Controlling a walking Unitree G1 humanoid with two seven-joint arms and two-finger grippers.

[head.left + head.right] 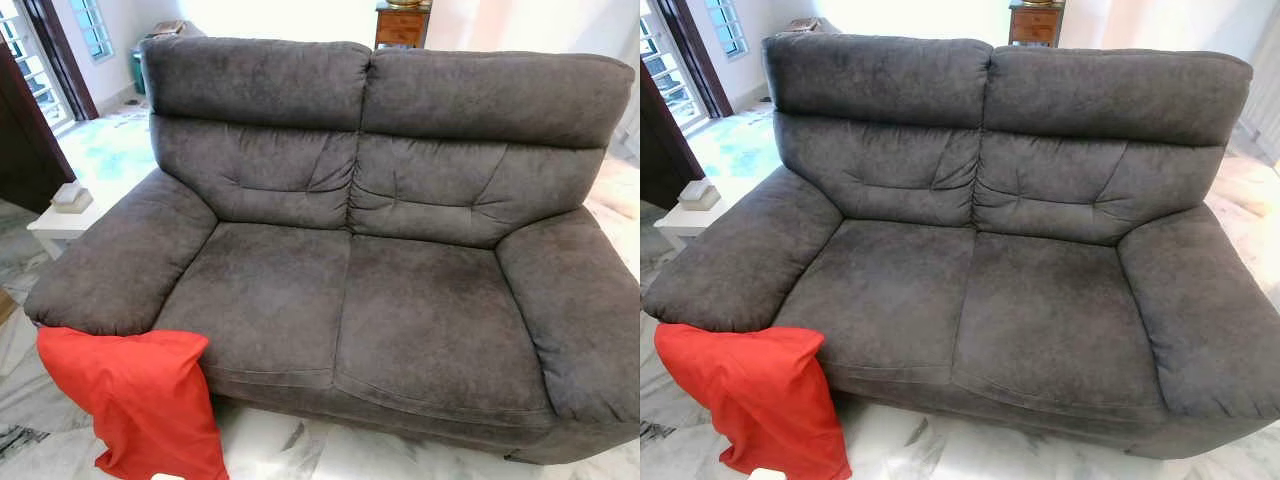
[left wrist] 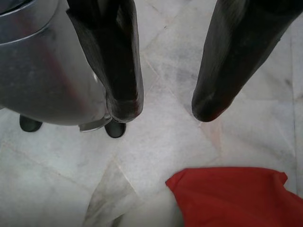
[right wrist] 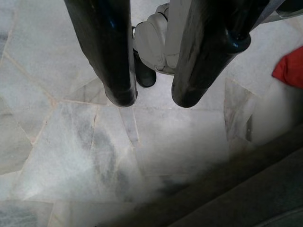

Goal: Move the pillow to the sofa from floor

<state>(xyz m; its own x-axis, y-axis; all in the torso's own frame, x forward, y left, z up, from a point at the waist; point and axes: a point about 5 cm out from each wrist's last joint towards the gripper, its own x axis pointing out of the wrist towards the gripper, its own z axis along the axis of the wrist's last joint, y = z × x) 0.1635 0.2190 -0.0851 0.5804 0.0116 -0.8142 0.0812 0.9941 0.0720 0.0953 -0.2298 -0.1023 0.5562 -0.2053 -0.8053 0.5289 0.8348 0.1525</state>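
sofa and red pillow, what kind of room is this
Likely a home living room: a dark grey two-seat sofa, a red pillow leaning on it on the marble floor, and a white side table.

No text, label, brand, number or sign can be read anywhere; the grey sofa point(image 1: 380, 240) bears no tag; the red pillow point(image 1: 140, 400) on the marble floor point(image 2: 156, 142) at the sofa's left front corner is plain.

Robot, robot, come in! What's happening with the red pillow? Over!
Both tools open, pointing at floor. Red pillow on floor, leaning against sofa, left end. Left tool beside it. Seat free.
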